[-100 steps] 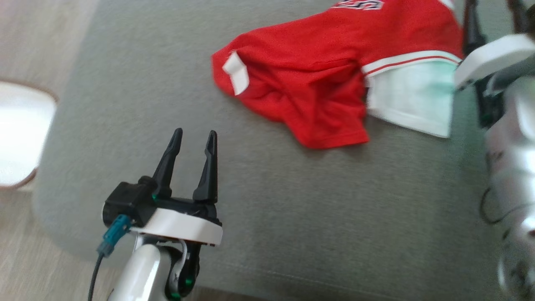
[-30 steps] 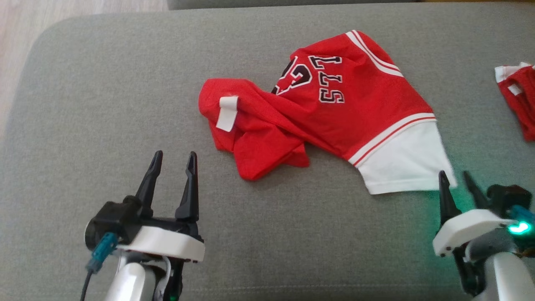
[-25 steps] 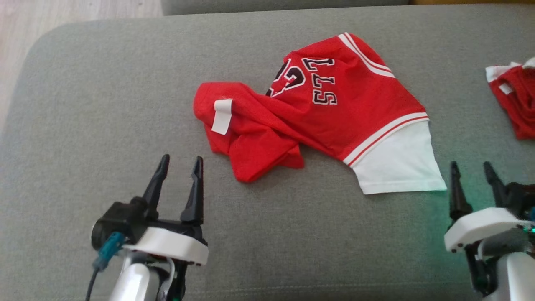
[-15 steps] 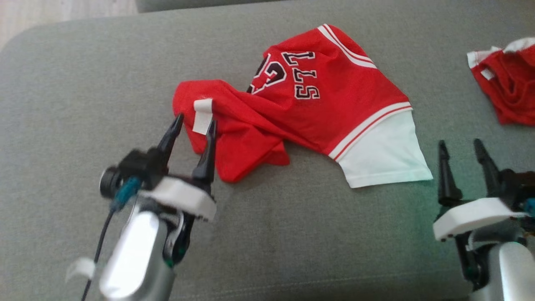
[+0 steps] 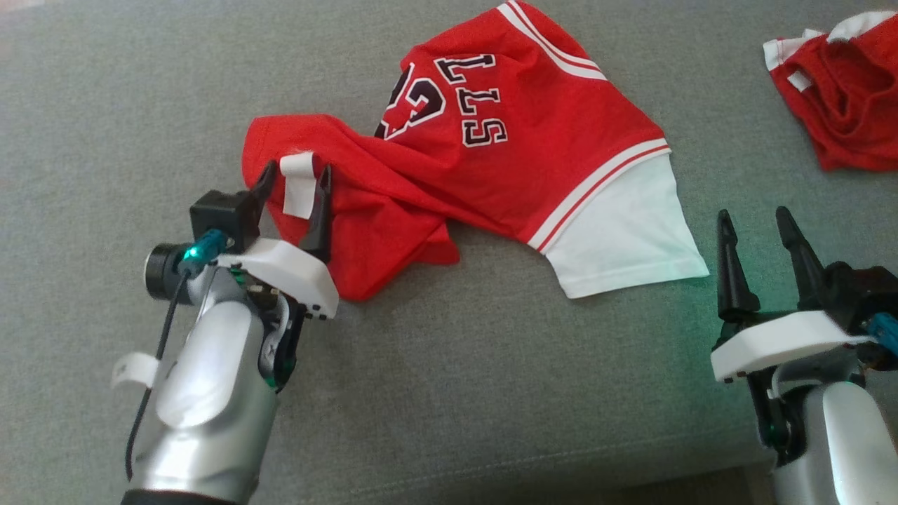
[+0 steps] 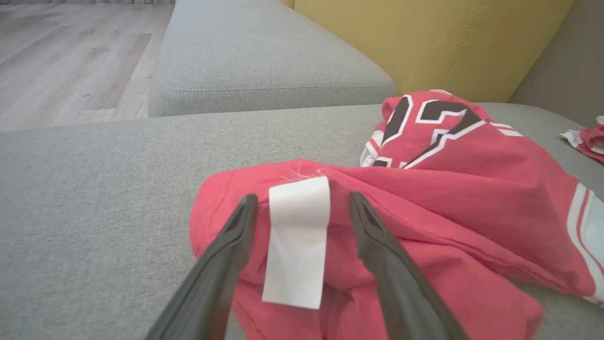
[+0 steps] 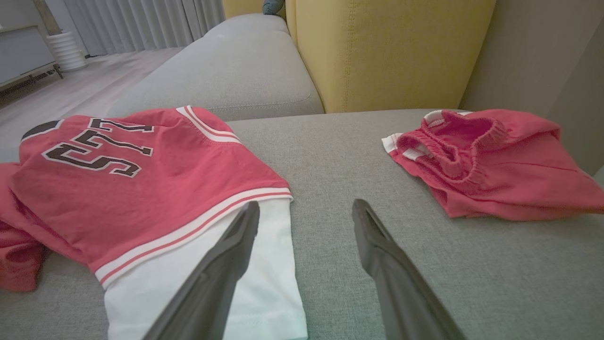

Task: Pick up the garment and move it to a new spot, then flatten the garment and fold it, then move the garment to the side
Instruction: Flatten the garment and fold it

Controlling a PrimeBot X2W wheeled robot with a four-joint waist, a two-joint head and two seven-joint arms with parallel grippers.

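The garment (image 5: 533, 140) is a red jersey with black-and-white lettering, white stripes and a white sleeve, lying rumpled on the grey cushion (image 5: 449, 393). Its crumpled left end carries a white label (image 5: 298, 186). My left gripper (image 5: 293, 177) is open, its two fingers straddling that label (image 6: 296, 241) just over the red cloth (image 6: 472, 189), with nothing pinched. My right gripper (image 5: 756, 223) stands open over bare cushion, just right of the white sleeve (image 5: 624, 238). In the right wrist view the open right gripper (image 7: 304, 212) points past the sleeve's edge (image 7: 198, 283).
A second red garment (image 5: 838, 98) lies bunched at the far right of the cushion (image 7: 486, 156). A yellow backrest (image 7: 377, 52) rises behind. Another grey cushion (image 6: 264, 61) and wooden floor (image 6: 61, 61) lie beyond the left end.
My left arm has reached forward and brought its open fingers around the label end of the garment. The right gripper's fingers have stayed wide open. The head camera has shifted.
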